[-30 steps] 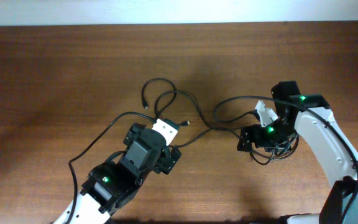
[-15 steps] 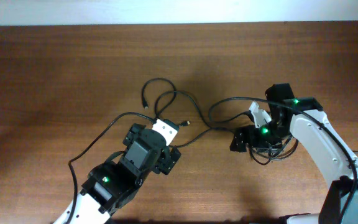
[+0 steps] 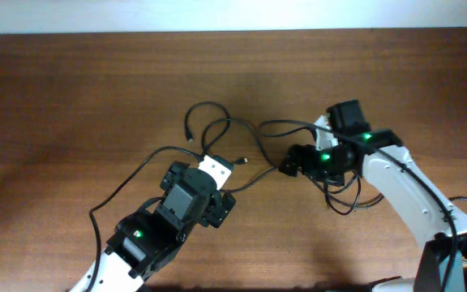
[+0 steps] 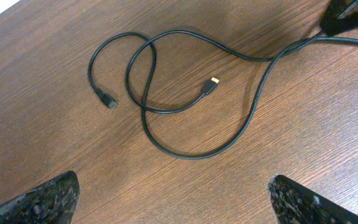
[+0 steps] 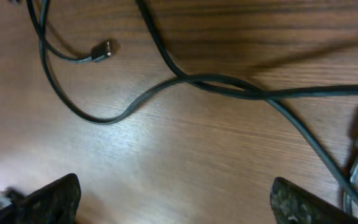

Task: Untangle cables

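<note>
Cables (image 4: 188,156) cross on the tabletop (image 3: 71,81); left hand (image 4: 176,199) and right hand (image 5: 176,199) hover spread wide, empty, probably choosing a strand.

- Table (image 3: 96,89) is showing smooth brown wood grain with a soft sheen.
- Cables (image 5: 219,81) are looking like smooth black plastic, faintly glossy.
- Plug (image 4: 211,83) is gleaming gold-coloured metal.
- Left fingers (image 4: 48,199) are showing rough, speckled black pads.

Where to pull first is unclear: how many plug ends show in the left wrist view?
2. A small black plug end lies at left; a gold-tipped plug end lies near the centre. More may be hidden.
</note>
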`<state>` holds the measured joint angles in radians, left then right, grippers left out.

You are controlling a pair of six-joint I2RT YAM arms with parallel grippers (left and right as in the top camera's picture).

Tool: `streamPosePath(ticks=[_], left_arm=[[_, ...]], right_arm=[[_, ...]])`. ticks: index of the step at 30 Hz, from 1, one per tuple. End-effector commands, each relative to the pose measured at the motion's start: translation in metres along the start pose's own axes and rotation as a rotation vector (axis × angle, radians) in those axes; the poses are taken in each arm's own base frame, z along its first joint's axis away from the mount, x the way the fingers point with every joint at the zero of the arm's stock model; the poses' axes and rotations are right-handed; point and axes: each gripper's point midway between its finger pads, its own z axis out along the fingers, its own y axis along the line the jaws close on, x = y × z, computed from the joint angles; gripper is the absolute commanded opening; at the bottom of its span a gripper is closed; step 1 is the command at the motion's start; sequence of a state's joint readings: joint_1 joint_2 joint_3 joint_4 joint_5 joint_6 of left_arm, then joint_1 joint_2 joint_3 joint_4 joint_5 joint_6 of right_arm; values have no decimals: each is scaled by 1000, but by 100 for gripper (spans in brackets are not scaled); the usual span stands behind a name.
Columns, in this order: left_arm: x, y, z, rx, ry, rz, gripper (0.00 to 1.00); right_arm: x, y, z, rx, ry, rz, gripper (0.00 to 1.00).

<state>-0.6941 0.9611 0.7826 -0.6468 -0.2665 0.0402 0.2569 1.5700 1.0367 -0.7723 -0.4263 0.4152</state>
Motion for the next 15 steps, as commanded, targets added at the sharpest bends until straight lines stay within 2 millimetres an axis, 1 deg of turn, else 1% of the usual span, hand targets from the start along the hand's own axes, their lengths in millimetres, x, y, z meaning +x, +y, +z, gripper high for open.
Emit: streamPosePath(ticks=[1, 3, 6, 8, 10, 12, 15], left_arm=[[-2, 3, -2, -13, -10, -8, 99], [-2, 3, -2, -13, -10, -8, 99], [-2, 3, -2, -13, -10, -8, 99], [-2, 3, -2, -13, -9, -8, 99], [-2, 3, -2, -13, -10, -8, 99], [-2, 3, -2, -13, -10, -8, 99], [-2, 3, -2, -13, -10, -8, 99]], right_arm=[[-1, 1, 16, 66, -33, 196, 99], [-4, 5, 25, 58, -37, 269, 99], [-5, 1, 38, 66, -25, 417, 99], [-4, 0, 46, 58, -2, 473, 99], [-4, 1, 57, 42, 27, 496, 99], [-3, 6, 73, -5, 78, 510, 99], [-5, 12, 85, -53, 107, 506, 99]])
